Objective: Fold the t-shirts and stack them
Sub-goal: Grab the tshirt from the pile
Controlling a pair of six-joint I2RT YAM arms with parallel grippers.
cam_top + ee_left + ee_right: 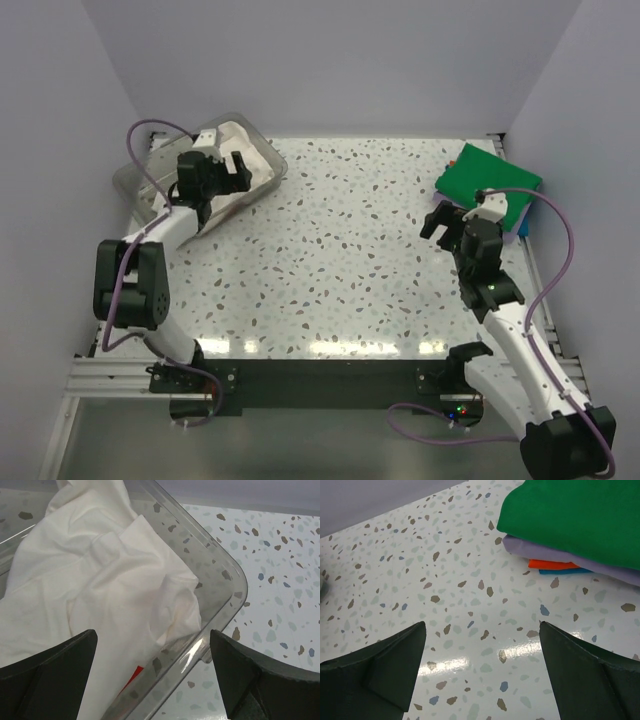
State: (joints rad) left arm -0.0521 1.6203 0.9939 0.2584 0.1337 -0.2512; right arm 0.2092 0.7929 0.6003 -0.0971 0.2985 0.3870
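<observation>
Left wrist: cream shirt (100, 595) (in tub (222, 562)) just ahead of left gripper (152, 642).

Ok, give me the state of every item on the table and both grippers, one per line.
white t-shirt: crumpled, unfolded, inside the clear tub
clear tub: open-topped, holding that shirt
folded stack: neatly folded, green on top
left gripper: open, empty, over the tub
right gripper: open, empty, near the stack

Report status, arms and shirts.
Both jaws open, empty. White shirt crumpled in tub, under left jaws. Folded stack, green on top, ahead of right jaws.
</observation>
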